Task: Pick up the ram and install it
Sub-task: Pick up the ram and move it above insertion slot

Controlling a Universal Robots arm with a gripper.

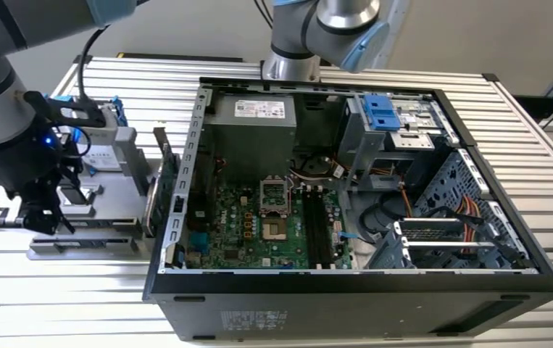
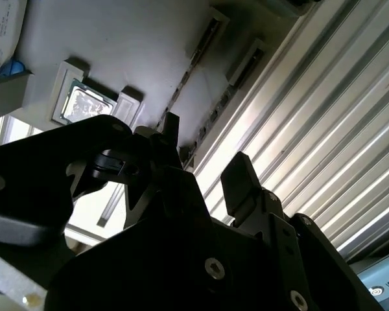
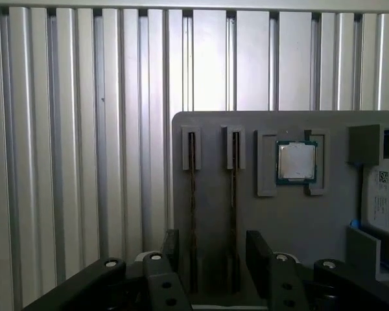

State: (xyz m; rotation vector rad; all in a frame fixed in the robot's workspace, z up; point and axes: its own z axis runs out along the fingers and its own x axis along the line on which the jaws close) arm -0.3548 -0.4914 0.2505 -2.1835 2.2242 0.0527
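Slatted table (image 3: 65, 129); first wrist view shows gripper (image 3: 214, 243) wide, empty, flanking two ram sticks (image 3: 192, 194); exterior view adds opened computer case (image 1: 354, 304).

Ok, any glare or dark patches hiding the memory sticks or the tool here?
Second wrist view: strong glare on the table slats, the tool a near-black silhouette. First wrist view: glare on the slats at top centre, the memory sticks in the grey holder dark, their near ends in shadow, the tool shadowed. Exterior view: even light, only the computer case interior dim.
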